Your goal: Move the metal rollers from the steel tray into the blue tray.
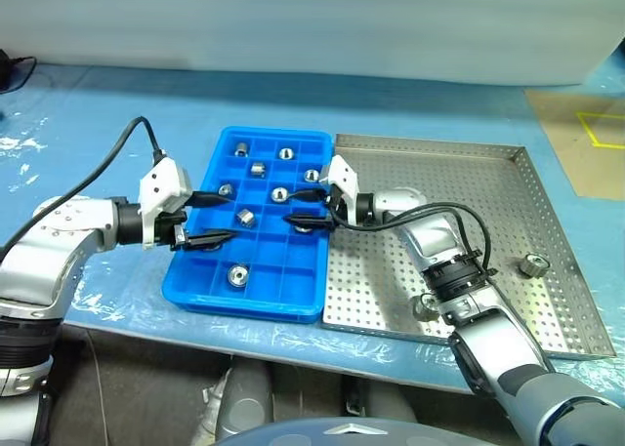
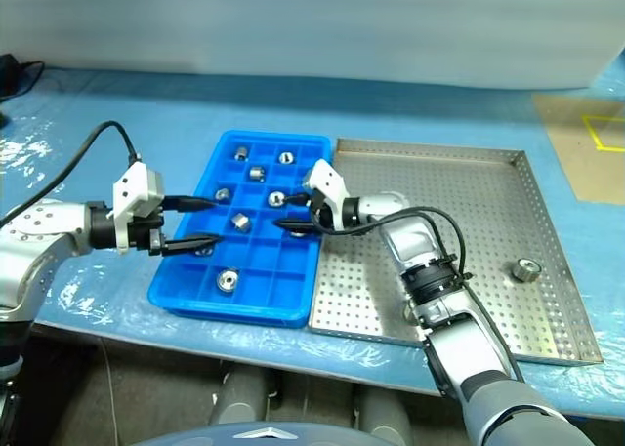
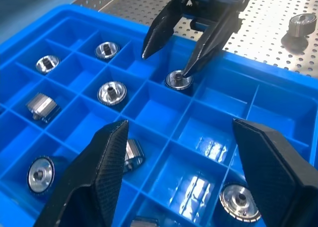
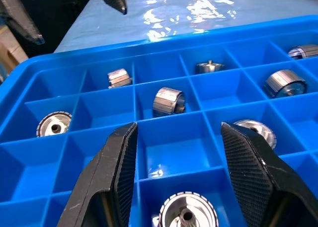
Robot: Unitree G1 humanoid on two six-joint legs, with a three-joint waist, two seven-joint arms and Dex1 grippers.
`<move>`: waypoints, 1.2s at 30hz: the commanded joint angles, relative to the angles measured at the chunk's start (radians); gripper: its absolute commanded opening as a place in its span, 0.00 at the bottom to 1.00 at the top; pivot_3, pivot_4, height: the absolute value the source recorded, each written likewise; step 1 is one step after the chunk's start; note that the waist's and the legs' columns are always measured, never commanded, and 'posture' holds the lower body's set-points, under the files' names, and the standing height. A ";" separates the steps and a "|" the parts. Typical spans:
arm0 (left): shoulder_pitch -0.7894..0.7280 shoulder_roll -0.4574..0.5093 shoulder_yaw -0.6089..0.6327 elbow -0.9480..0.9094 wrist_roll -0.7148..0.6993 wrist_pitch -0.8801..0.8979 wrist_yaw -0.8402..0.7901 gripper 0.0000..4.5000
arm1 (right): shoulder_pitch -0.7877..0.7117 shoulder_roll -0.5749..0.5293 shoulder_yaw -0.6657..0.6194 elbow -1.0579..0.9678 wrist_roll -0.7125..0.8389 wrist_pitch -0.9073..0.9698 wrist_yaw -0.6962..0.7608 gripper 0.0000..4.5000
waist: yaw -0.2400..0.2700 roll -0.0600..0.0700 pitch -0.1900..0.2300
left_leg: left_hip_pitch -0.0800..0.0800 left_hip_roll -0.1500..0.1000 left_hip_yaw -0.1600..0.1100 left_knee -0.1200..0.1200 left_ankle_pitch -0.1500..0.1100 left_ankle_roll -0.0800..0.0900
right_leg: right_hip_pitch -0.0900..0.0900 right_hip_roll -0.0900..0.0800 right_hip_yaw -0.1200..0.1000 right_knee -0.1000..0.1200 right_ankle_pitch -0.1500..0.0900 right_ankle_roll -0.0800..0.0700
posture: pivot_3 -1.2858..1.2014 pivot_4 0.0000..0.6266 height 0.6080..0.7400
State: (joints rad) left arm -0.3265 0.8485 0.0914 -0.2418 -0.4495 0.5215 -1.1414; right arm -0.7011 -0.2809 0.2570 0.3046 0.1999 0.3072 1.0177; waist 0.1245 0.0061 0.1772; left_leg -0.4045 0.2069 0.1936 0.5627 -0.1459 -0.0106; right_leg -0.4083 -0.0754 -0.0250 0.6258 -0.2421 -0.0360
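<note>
Rollers [image 1: 257, 169] fill blue tray [image 1: 195, 288] compartments (two on steel tray [image 1: 527, 231]).

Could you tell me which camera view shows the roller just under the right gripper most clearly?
The right wrist view: the roller sits upright in its compartment between the right gripper's open fingers. The left wrist view shows it smaller, with one fingertip near its top; the head views mostly hide it behind the gripper.

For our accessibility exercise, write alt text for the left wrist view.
The right gripper, open, is over a metal roller standing upright in a compartment of the blue tray. Other rollers sit in nearby compartments, the open left gripper frames the foreground, and the steel tray lies behind.
</note>
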 commanded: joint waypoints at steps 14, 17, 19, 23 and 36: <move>-0.344 -0.288 -0.277 0.313 0.056 -0.181 -0.171 0.78 | 0.385 -0.336 -0.334 -0.590 0.159 0.320 -0.115 0.61 | -0.037 0.000 -0.001 | 0.000 -0.001 0.006 0.000 0.000 0.001 | 0.002 0.001 0.002 -0.002 0.000 0.001 | 0.40 0.24 1.00; -0.386 -0.344 -0.314 0.394 0.073 -0.226 -0.219 0.78 | 0.559 -0.382 -0.428 -0.783 0.222 0.420 -0.152 0.61 | -0.065 0.000 -0.001 | 0.000 -0.001 0.007 0.001 -0.001 0.002 | 0.001 0.002 0.002 -0.002 0.000 0.001 | 0.37 0.24 1.00; -0.408 -0.373 -0.330 0.450 0.085 -0.256 -0.246 0.78 | 0.657 -0.398 -0.480 -0.888 0.257 0.472 -0.179 0.61 | -0.086 0.000 -0.001 | 0.002 -0.001 0.007 0.000 -0.002 0.004 | 0.002 0.003 0.003 -0.002 0.000 0.000 | 0.35 0.24 1.00; -0.436 -0.418 -0.347 0.517 0.100 -0.292 -0.287 0.78 | 0.769 -0.405 -0.551 -0.986 0.296 0.526 -0.230 0.61 | -0.127 0.000 -0.001 | 0.004 -0.001 0.007 0.001 -0.003 0.006 | 0.003 0.003 0.005 -0.002 0.001 0.001 | 0.33 0.24 1.00; -0.388 -0.463 -0.379 0.464 0.107 -0.280 -0.331 0.78 | 0.954 -0.367 -0.459 -0.915 0.228 0.420 -0.324 0.61 | -0.146 0.000 -0.002 | 0.004 -0.001 0.007 0.002 -0.006 0.009 | 0.005 0.002 0.005 -0.007 0.001 0.001 | 0.33 0.24 1.00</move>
State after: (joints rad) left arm -0.7226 0.3836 -0.2814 0.2690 -0.3392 0.2371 -1.4679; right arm 0.2402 -0.6516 -0.2103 -0.6133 0.4400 0.7598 0.6944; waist -0.0219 0.0065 0.1756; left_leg -0.4011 0.2063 0.2005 0.5648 -0.1519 -0.0006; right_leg -0.4030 -0.0738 -0.0203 0.6184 -0.2414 -0.0346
